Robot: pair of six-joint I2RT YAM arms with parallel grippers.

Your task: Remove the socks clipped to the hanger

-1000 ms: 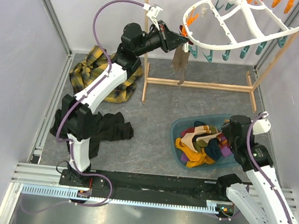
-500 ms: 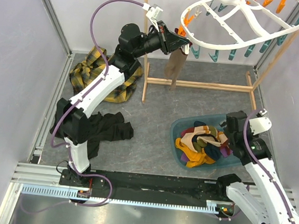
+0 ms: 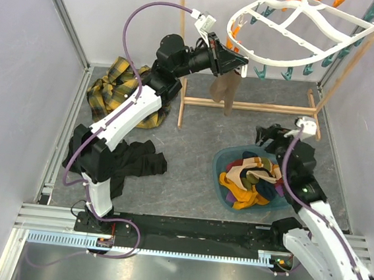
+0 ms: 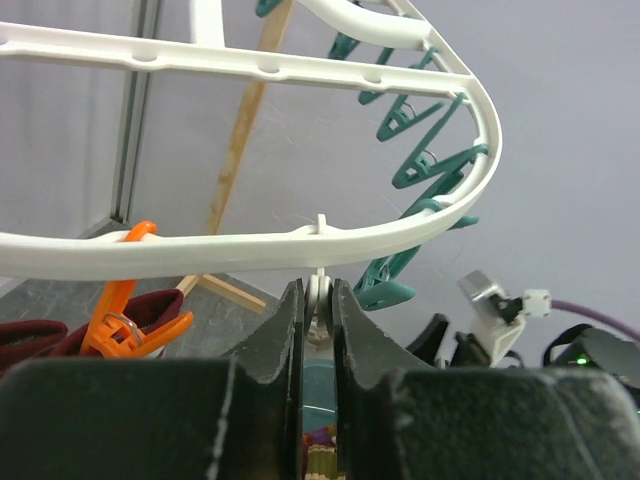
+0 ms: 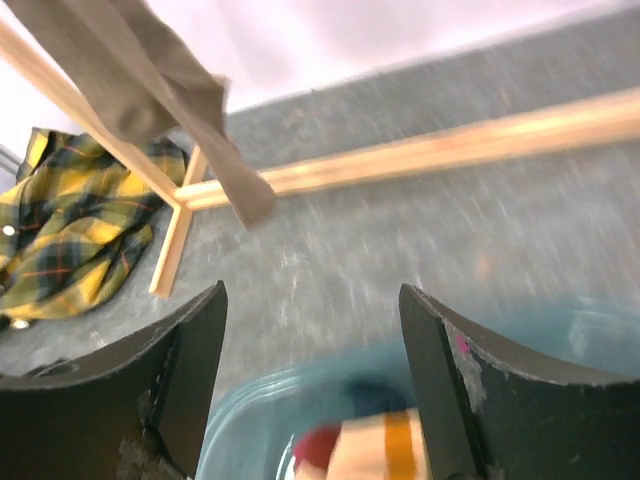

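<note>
At left hand (image 4: 317, 292), white link (image 4: 321, 262) (wrist-view)

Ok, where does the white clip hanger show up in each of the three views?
Top external: the hanger fills the upper right, above the wooden stand.
Left wrist: its white rim curves across the middle, and the left tool pinches a white tab just under it.
Right wrist: not in it.
Shared landmark: the wooden stand, a slanting post in the left wrist view and a bar across the right wrist view.
</note>
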